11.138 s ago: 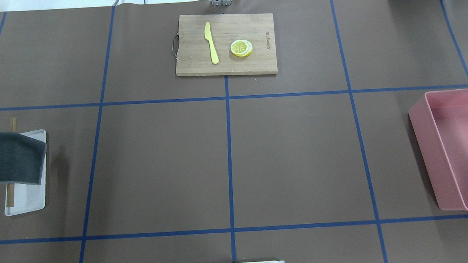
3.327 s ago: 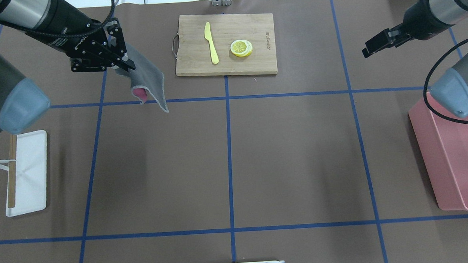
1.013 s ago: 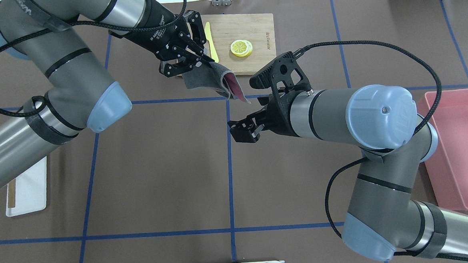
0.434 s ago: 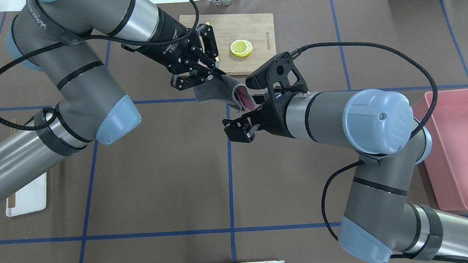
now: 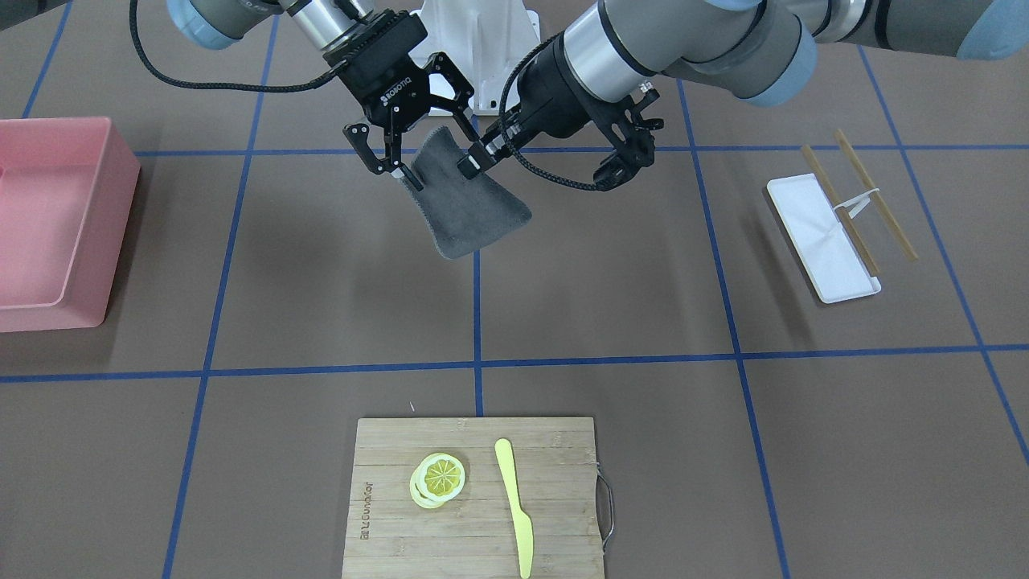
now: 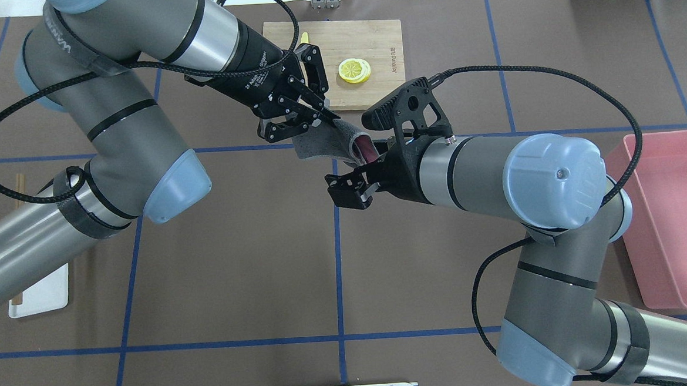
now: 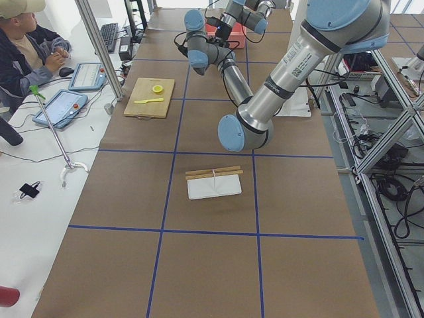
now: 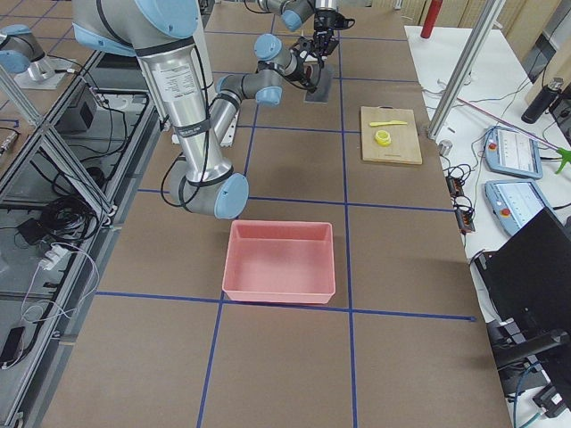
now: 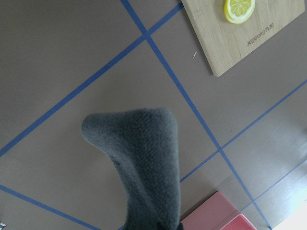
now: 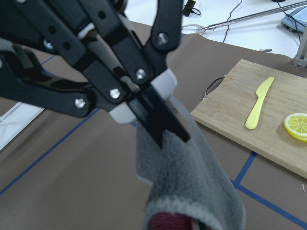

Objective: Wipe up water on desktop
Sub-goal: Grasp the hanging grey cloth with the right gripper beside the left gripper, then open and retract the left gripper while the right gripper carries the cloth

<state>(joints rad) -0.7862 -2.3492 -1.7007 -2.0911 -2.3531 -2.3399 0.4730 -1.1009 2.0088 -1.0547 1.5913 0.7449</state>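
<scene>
The desktop [image 6: 235, 251] is brown with blue tape lines; I see no water on it. My left gripper [image 6: 329, 116] is shut on the top edge of a grey cloth [image 6: 323, 147] with a dark red inner face. It holds the cloth above the table's middle, near the cutting board. The cloth hangs freely in the front view [image 5: 470, 209]. My right gripper [image 6: 357, 171] is open, and its jaws stand on either side of the cloth's hanging edge. The right wrist view shows the left gripper [image 10: 160, 120] pinching the cloth [image 10: 187, 187].
A bamboo cutting board [image 5: 555, 482] holds lemon slices [image 5: 438, 478] and a yellow knife [image 5: 514, 507] at the far side. A pink bin [image 5: 48, 314] stands on my right. A white tray [image 5: 820, 233] with a wooden rack stands on my left. An operator [image 7: 26, 46] sits beyond the table.
The cloth hung on the rack at first. My left gripper has carried it towards the centre and raised it. My right gripper, open, has edged left up to the cloth.
</scene>
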